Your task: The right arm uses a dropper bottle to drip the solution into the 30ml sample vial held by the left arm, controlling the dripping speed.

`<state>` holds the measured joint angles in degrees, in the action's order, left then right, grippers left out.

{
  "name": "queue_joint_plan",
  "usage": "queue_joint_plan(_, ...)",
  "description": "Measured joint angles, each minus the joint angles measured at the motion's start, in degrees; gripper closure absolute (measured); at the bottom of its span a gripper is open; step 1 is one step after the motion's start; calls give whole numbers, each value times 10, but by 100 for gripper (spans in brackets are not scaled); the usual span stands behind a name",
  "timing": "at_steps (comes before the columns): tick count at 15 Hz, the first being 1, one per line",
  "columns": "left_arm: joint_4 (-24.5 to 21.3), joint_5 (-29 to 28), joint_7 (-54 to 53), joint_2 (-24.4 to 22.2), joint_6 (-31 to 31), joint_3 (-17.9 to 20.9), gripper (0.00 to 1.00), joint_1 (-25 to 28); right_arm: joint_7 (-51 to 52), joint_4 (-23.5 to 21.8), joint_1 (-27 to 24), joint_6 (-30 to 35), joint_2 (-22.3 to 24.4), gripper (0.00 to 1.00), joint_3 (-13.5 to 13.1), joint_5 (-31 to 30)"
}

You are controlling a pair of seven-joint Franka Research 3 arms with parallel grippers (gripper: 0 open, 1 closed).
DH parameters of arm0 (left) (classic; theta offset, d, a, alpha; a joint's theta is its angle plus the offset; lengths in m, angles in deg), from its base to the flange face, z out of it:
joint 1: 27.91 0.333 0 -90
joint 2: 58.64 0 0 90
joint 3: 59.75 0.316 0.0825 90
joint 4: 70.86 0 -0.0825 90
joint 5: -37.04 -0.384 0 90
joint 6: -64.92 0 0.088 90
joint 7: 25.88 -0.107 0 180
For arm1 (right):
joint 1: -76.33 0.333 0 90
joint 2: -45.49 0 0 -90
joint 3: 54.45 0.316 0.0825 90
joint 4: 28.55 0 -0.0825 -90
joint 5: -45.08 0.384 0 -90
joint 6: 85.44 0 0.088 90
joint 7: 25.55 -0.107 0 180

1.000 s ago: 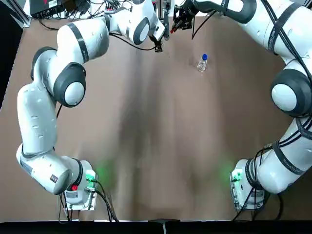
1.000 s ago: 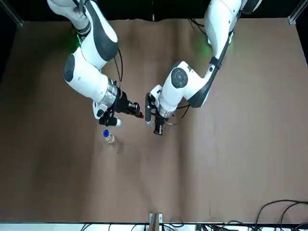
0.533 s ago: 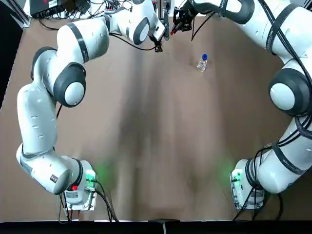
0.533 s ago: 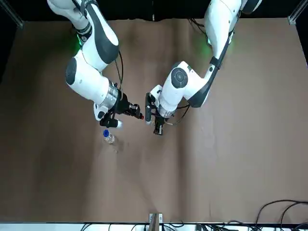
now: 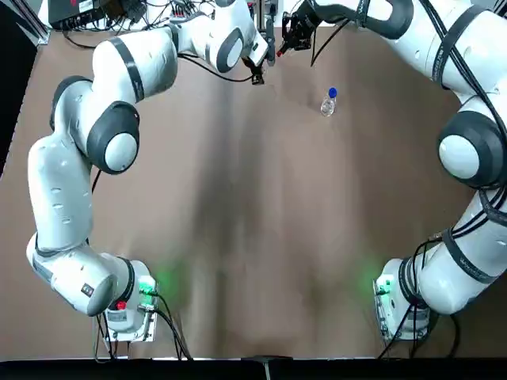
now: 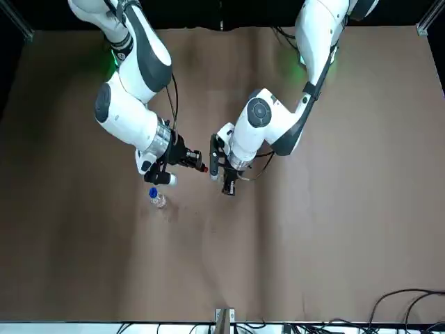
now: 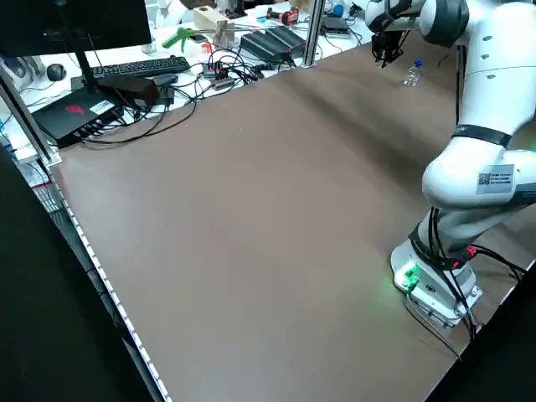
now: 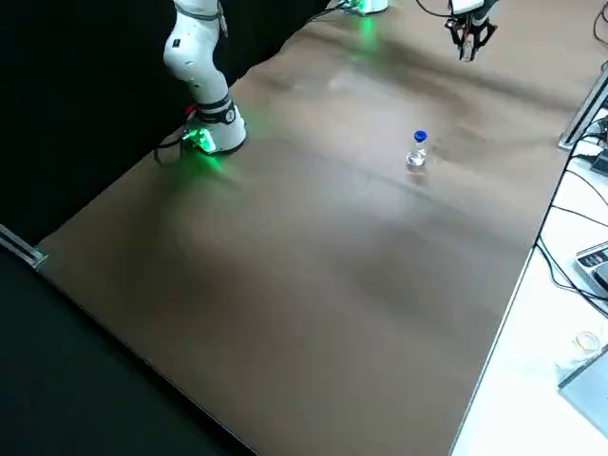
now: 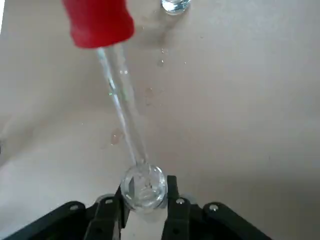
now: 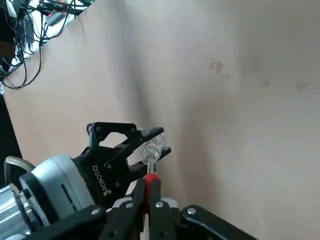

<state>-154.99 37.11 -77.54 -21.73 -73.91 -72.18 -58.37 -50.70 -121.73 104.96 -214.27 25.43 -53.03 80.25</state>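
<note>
The relation that counts is that of the glass pipette (image 9: 122,100) to the mouth of the sample vial (image 9: 144,190): from the right claw (image 10: 149,186) it reaches toward the robot's left, and in the left wrist view its tip lines up with the round opening, seemingly just inside. The right claw is closed on the red rubber bulb (image 10: 150,178); the left claw (image 9: 146,187) grips the vial between its fingers, above the bench (image 5: 269,198) near its far edge. The clear bottle with the blue collar (image 8: 417,155) stands upright on the bench, off to the robot's right of both claws and nearer the right arm. Dripping looks like the step in hand; whether liquid is falling I cannot tell. The next move likely calls for a slow, light squeeze with the pipette kept over the opening; a hard pinch could send out a stream, and sideways drift could knock the rim.
</note>
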Motion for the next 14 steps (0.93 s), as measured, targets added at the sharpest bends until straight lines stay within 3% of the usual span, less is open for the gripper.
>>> queue_joint_plan(14, 0, 3, 0, 0, -1, 0, 68, 7, 0, 4, -7, -1, 0, 94, -7, 0)
